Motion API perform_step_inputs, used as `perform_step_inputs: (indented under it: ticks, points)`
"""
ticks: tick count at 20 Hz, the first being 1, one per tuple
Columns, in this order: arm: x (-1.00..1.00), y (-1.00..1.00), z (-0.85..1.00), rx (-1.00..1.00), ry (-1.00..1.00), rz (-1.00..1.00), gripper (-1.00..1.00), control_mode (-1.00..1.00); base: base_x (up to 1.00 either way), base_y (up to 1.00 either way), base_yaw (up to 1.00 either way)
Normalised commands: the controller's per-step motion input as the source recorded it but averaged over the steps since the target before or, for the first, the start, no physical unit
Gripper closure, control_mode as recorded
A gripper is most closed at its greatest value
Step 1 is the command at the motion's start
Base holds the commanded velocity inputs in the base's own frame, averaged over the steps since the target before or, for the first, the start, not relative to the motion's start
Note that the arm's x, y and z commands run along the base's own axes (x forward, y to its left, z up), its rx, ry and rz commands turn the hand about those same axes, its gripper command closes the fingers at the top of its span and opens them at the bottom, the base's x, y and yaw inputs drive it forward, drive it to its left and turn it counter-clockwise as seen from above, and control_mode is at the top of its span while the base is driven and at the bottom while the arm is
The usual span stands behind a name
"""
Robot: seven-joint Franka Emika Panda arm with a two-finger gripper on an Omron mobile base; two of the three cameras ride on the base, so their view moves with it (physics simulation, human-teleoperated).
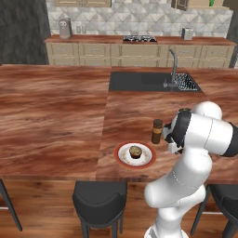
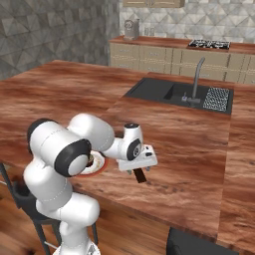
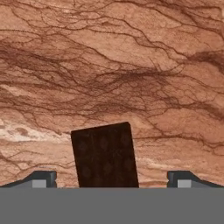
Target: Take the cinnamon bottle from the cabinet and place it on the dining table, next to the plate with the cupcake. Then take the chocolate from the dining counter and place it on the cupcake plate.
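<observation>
The wide reddish-brown desk [image 1: 56, 116] spans both base views, with its black sink [image 1: 139, 81] and steel tap [image 1: 174, 67] toward the far side. The left base view shows what the arm covers from the other side — the red-rimmed plate [image 1: 122, 160] near the front edge, the cupcake [image 1: 135, 151] on it, and the cinnamon bottle [image 1: 157, 131] standing upright just beside the plate, toward the sink. In the right base view only a sliver of the plate shows behind the elbow, while the gripper [image 2: 140, 169] hangs low over the chocolate [image 2: 140, 175]. The hand view shows the chocolate lying flat on the wood between the two fingertips [image 3: 43, 178] — the jaws stand wide apart, clear of it on both sides, holding nothing.
</observation>
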Motion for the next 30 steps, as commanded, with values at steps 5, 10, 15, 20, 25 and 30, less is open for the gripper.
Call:
perform_step_inputs:
  ticks: [5, 10, 15, 20, 25, 30]
  points:
    - [0.07, -0.01, -0.16, 0.04, 0.0, 0.06, -1.0, -1.0, 0.0, 0.0, 0.0]
    - [0.01, 0.0, -0.32, 0.01, 0.0, 0.04, -1.0, -1.0, 0.0, 0.0, 0.0]
    - [0.0, -0.01, -0.37, 0.03, 0.0, 0.04, -1.0, -1.0, 0.0, 0.0, 0.0]
    - [-0.05, 0.0, -0.46, 0.08, 0.0, 0.03, -1.0, -1.0, 0.0, 0.0, 0.0]
    - [-0.02, 0.0, -0.44, 0.03, 0.0, 0.02, -1.0, -1.0, 0.0, 0.0, 0.0]
    - [-0.06, 0.14, -0.5, -0.02, 0.0, 0.01, -1.0, -1.0, 0.0, 0.0, 0.0]
